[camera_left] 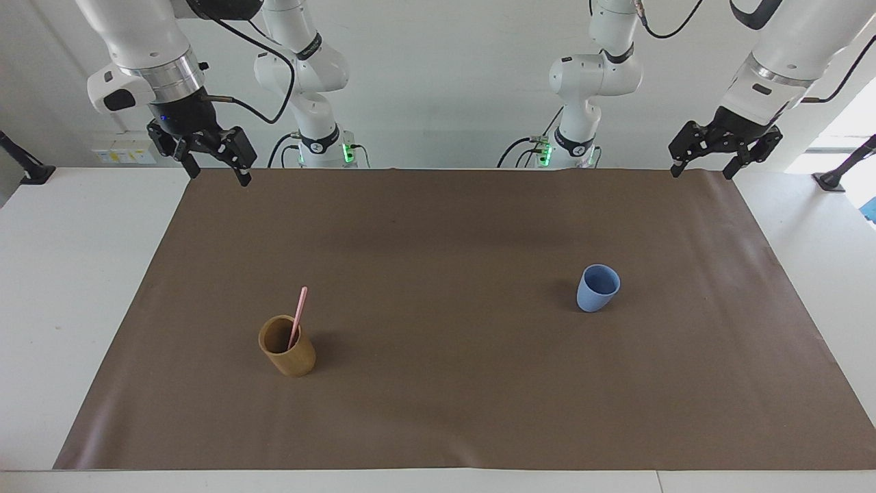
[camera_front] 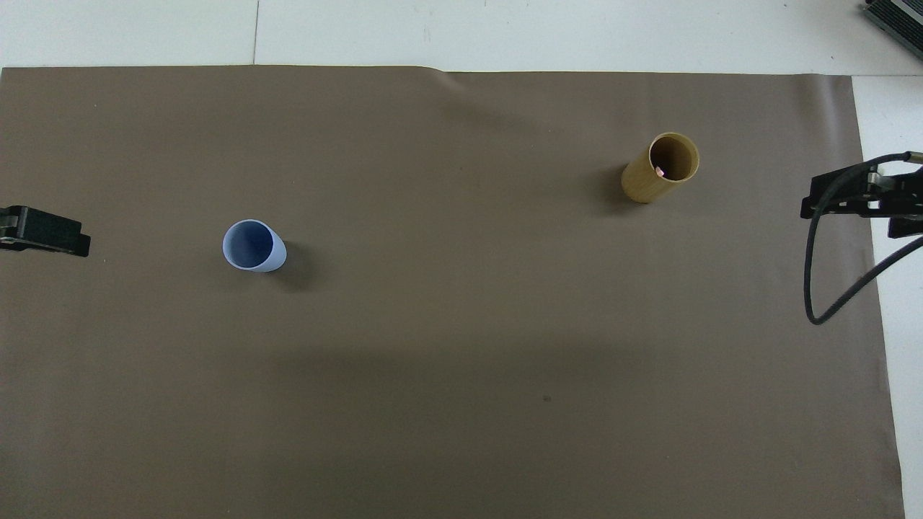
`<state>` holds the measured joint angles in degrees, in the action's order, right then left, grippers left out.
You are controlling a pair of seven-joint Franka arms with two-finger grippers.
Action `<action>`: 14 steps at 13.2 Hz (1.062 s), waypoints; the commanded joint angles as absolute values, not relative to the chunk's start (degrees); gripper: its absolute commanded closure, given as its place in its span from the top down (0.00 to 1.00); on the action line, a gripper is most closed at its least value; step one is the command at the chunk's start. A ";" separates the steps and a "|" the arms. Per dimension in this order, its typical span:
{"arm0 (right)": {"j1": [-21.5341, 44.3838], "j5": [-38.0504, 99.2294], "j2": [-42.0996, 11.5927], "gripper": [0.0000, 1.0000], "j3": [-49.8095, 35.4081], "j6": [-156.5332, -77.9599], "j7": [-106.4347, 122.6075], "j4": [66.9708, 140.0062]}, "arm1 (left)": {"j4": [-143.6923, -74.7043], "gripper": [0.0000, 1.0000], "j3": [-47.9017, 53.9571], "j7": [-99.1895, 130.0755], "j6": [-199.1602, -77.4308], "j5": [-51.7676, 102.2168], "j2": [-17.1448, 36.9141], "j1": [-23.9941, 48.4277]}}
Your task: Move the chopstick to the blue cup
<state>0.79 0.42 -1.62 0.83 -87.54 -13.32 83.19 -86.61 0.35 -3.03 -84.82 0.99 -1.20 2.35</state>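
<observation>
A pale-pink chopstick point(camera_left: 299, 315) stands leaning in a tan-brown cup point(camera_left: 287, 352) toward the right arm's end of the table. From overhead only its tip point(camera_front: 659, 171) shows inside that cup point(camera_front: 660, 169). The blue cup point(camera_left: 597, 289) stands upright and empty point(camera_front: 252, 246) toward the left arm's end, a little nearer to the robots than the tan cup. My right gripper point(camera_left: 219, 175) hangs open and empty near the middle of the mat's right edge. My left gripper point(camera_left: 703, 172) hangs open and empty near the middle of the mat's left edge. Both arms wait, well away from the cups.
A brown mat point(camera_left: 438, 226) covers most of the white table point(camera_left: 68, 274). Only the two cups stand on it. A black cable point(camera_front: 829, 288) loops down from the right arm near the mat's edge.
</observation>
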 commanded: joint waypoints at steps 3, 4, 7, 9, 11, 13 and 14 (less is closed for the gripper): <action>0.00 0.79 -0.70 1.00 0.35 -87.54 -12.13 84.11 | -89.74 1.00 0.79 -3.87 -85.17 0.88 -3.43 1.85; 0.00 0.79 -0.79 1.00 0.35 -87.54 -12.13 84.11 | -89.74 1.00 0.79 -3.87 -85.34 0.79 -3.43 1.93; 0.00 0.79 -0.79 1.00 0.35 -87.54 -12.13 84.11 | -89.82 1.00 0.88 -3.34 -85.43 0.88 -3.43 2.11; 0.00 0.79 -0.70 1.00 0.35 -87.54 -12.13 84.11 | -90.61 1.00 0.88 -3.25 -85.60 0.88 -3.43 2.11; 0.00 0.79 -0.79 1.00 0.35 -87.54 -12.13 84.11 | -90.97 1.00 0.88 -3.34 -86.48 0.88 -3.43 2.11; 0.00 0.79 -0.70 1.00 0.35 -87.54 -12.22 84.11 | -90.88 1.00 0.97 -3.08 -88.24 0.88 -2.99 2.20; 0.00 0.79 -0.70 1.00 0.35 -87.54 -12.13 84.11 | -90.44 1.00 0.97 -3.25 -88.33 0.97 -2.73 2.20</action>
<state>0.79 0.42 -1.62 0.83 -87.54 -13.33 83.19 -88.73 0.72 -3.06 -86.45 1.00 -1.45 2.35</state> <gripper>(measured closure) 0.000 0.000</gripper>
